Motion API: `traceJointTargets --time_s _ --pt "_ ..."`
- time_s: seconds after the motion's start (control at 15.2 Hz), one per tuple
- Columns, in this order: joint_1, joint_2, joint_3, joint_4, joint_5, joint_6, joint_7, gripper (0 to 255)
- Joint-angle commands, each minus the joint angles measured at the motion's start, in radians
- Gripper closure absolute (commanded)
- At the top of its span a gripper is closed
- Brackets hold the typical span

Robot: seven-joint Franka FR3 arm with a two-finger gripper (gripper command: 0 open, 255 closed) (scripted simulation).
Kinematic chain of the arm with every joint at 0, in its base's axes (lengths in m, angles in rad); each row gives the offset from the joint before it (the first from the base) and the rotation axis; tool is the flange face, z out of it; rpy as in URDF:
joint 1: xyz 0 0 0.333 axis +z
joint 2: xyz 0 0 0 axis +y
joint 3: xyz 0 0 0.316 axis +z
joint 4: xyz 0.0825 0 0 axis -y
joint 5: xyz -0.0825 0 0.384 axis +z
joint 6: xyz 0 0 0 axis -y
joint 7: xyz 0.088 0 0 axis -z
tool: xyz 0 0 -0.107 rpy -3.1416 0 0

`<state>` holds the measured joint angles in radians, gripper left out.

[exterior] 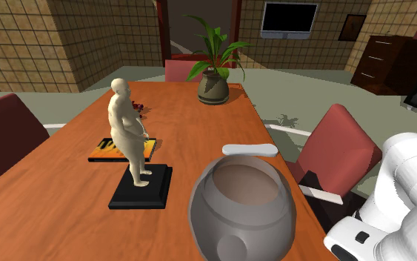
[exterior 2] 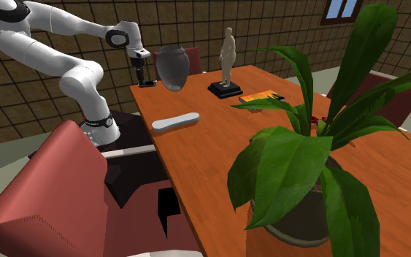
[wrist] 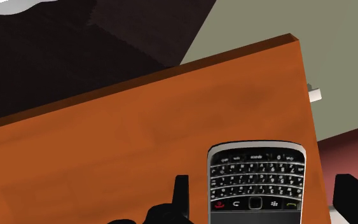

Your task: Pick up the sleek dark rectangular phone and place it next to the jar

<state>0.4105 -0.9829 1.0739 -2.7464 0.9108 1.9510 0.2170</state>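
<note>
Lying face up on the bench point(wrist: 107, 146), the dark phone point(wrist: 257, 184) shows you its silver rim and rows of small keys, with the keypad end turned toward the bench's nearby edge and corner. Your gripper point(wrist: 263, 191) is released: in the wrist view the two black fingers stand apart on either side of the phone, with bare wood showing between each finger and the phone's sides, so nothing is held. In the second exterior view you see the gripper point(exterior 2: 144, 79) pointing down at the bench's far corner, just beside the grey round jar point(exterior 2: 173, 67) on that view's left. In the shoulder view the jar point(exterior: 242, 211) sits closest to you. Beyond it a pale figurine point(exterior: 131, 130) stands upright on a black base, and an orange flat book point(exterior: 121, 150) lies just behind that. A white oblong piece point(exterior: 249, 150) lies near the bench's edge, and a potted plant point(exterior: 214, 74) stands at the far end.
</note>
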Motion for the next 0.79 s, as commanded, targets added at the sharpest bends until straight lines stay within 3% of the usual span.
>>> traceJointTargets --time_s 0.0,0.26,0.73 --pt "0.000 0.000 0.000 0.000 0.000 0.000 0.000 0" --pt "0.012 -0.051 -0.124 0.065 -0.099 -0.128 0.023 0" --pt "0.012 -0.051 -0.124 0.065 -0.099 -0.128 0.023 0"
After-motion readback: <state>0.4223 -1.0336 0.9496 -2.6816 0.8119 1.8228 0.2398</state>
